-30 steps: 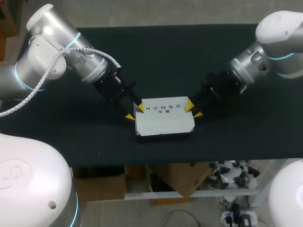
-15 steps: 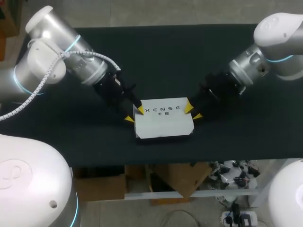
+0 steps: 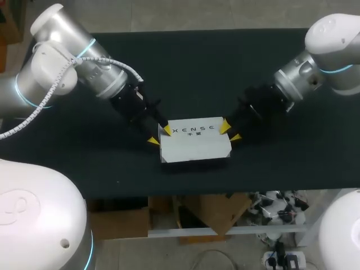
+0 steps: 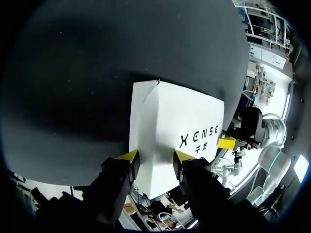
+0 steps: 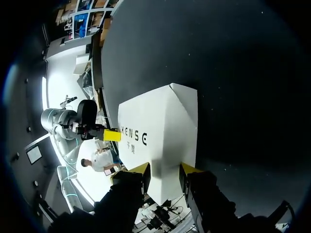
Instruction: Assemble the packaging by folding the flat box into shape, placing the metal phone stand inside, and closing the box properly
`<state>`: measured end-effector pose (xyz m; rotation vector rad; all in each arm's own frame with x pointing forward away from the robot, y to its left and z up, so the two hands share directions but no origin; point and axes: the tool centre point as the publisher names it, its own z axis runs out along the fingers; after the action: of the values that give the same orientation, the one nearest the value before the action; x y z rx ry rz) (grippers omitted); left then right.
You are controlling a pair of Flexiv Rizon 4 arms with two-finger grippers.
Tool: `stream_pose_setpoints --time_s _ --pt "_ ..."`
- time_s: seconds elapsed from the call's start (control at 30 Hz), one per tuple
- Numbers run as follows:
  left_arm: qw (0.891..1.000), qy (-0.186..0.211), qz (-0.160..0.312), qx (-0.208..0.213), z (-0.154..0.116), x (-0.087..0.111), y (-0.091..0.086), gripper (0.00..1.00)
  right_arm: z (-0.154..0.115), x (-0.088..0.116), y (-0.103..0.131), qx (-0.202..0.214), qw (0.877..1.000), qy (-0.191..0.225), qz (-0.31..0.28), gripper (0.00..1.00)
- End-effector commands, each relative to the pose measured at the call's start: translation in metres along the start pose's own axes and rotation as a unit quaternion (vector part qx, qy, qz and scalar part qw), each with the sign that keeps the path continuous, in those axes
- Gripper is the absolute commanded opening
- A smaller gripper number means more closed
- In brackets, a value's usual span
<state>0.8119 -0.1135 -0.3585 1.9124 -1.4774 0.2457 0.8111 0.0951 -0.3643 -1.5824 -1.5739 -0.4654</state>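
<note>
Far left: left arm (image 3: 84, 62), silver and white, coming in from the upper corner over the black surface (image 3: 197, 62) and slanting down toward the middle. At its end, left claw (image 3: 160, 134), set against the left end of the white box (image 3: 194, 147). Fingers parted to a middling width and not clamped, with one yellow tip at the box's far left corner and the other just off the end wall on the near side. From the left wrist: the box's end reaching in between the two tips, top panel flat, dark lettering (image 4: 199, 141) across it.

Middle: box lying flat on the surface, nearer the front edge than the back, folded into shape and with its top shut.

Right of the box: right claw (image 3: 230, 130), mirroring the first. Fingers likewise apart, with one tip at the far right corner and the other just beside the right end. From the right wrist: that end of the box lying between the tips.

Far right: right arm (image 3: 315, 62), coming in from the upper corner.
</note>
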Motion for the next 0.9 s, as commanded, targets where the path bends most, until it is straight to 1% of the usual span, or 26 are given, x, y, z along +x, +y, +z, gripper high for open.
stream_pose_setpoints --time_s 0.03,0.2,0.43,0.63,0.7,0.8,0.9 --pt "1.0 -0.005 -0.005 -0.011 0.005 0.007 -0.005 0.45 0.006 0.003 0.002 0.005 1.0 0.002 0.003 0.4" --pt "1.0 -0.015 -0.006 -0.014 0.007 0.008 -0.005 0.46 0.005 0.003 0.002 0.009 1.0 -0.003 0.007 0.42" --pt "1.0 -0.018 0.0 0.003 0.01 0.005 -0.004 0.47 0.008 0.003 0.003 0.015 1.0 -0.01 0.005 0.48" --pt "1.0 -0.023 0.005 0.016 0.009 -0.001 -0.002 0.49 0.007 -0.002 0.003 0.016 1.0 -0.014 0.006 0.49" --pt "0.999 -0.023 0.008 0.02 0.01 -0.004 -0.001 0.51 0.007 -0.004 0.004 0.017 1.0 -0.015 0.008 0.49" --pt "0.999 -0.025 0.009 0.025 0.01 -0.007 -0.001 0.58 0.008 -0.006 0.004 0.018 1.0 -0.018 0.011 0.49" --pt "0.999 -0.024 0.01 0.031 0.009 -0.01 -0.001 0.6 0.007 -0.008 0.004 0.019 1.0 -0.021 0.012 0.49"
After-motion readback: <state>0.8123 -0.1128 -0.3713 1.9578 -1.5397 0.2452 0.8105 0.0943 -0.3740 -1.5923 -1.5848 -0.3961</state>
